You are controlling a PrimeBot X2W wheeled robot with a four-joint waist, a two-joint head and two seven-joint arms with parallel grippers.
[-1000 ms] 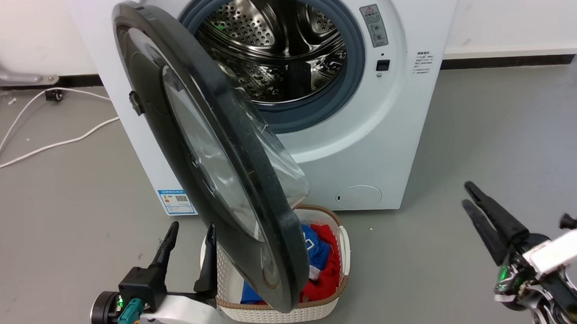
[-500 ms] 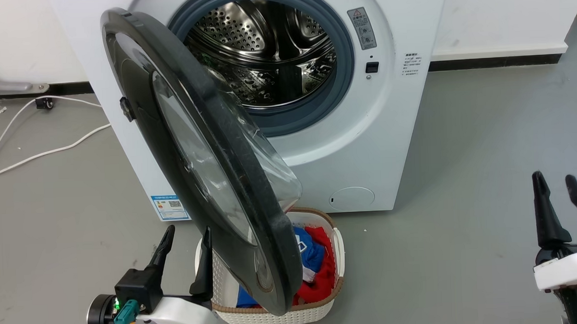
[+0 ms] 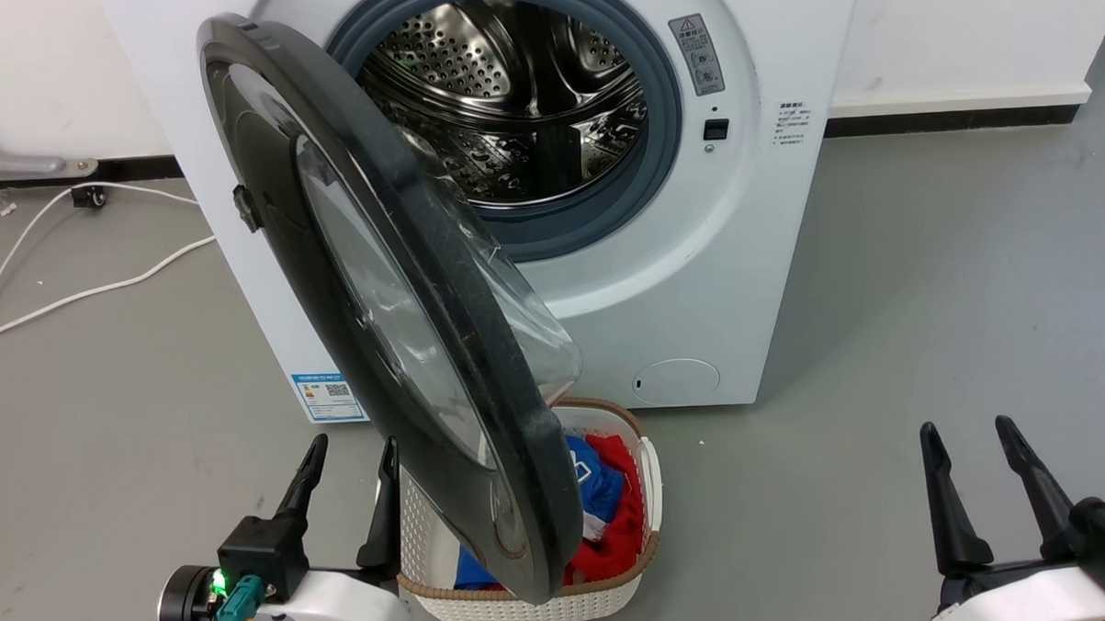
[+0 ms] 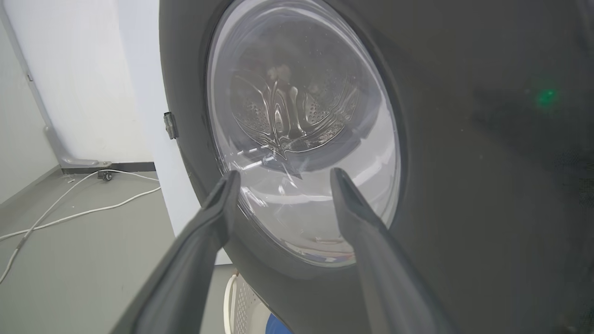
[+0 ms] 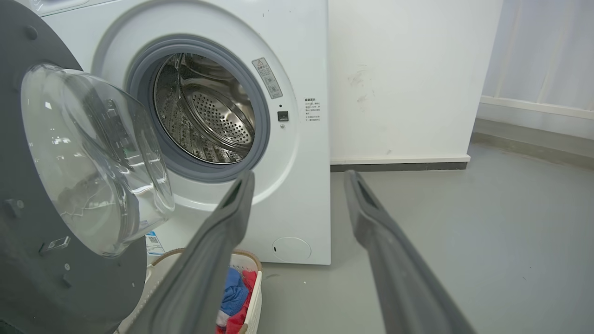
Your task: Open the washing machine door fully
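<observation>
Black door [image 5: 88, 157] shows its inner face in right wrist view.

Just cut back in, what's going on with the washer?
The washing machine door is swung out from the washing machine, steel drum exposed, above a white laundry basket of red and blue clothes. The left pincer is open beside the door's outer face, gripping nothing; I cannot tell if it touches. The right pincer is open too, off to the right over the floor.
</observation>
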